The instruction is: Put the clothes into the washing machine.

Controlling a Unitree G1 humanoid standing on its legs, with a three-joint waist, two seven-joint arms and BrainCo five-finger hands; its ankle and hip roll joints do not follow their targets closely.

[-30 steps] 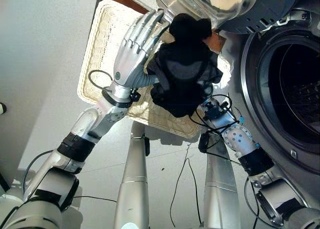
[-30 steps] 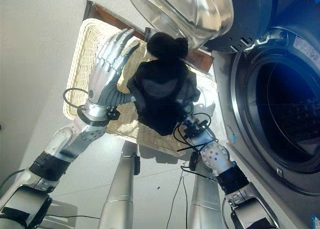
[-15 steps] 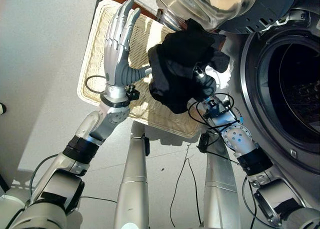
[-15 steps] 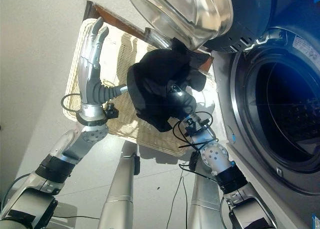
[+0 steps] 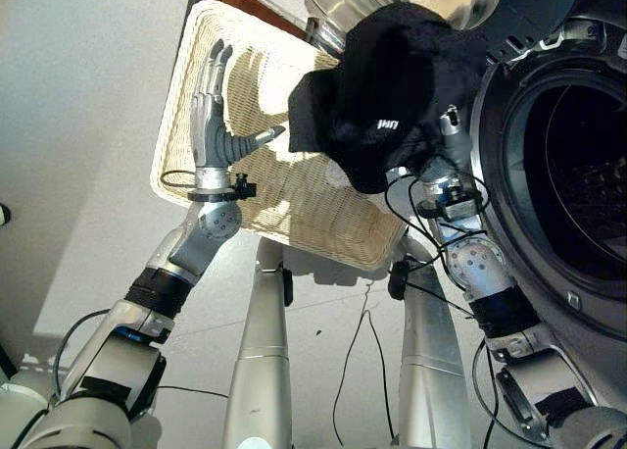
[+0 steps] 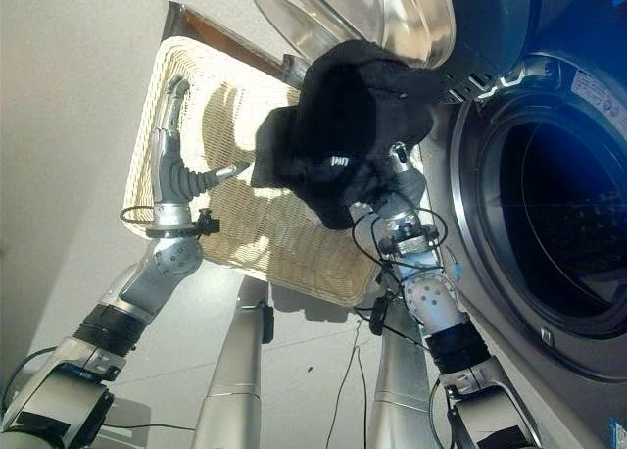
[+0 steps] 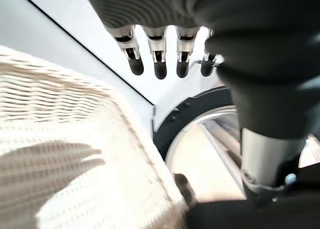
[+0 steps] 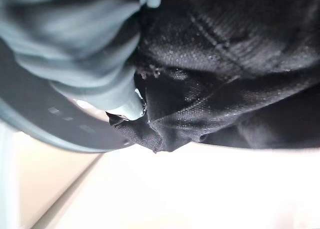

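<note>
The washing machine (image 5: pixel 558 174) stands open. Just beside its round hole, over the wicker basket (image 5: pixel 294 204), hangs the black cloth (image 5: pixel 392 91). It looks soft, light and floppy, so grab a big bunch. The right hand (image 5: pixel 446 140) holds it from under; I cannot tell how its fingers sit. The left hand (image 5: pixel 211 116) is over the basket, fingers (image 7: pixel 160 64) straight, holding nothing.

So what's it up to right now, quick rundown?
Right hand holding black garment, lifted above wicker basket. Left hand open over the basket. Washer drum open; glass door hangs close above the garment.
</note>
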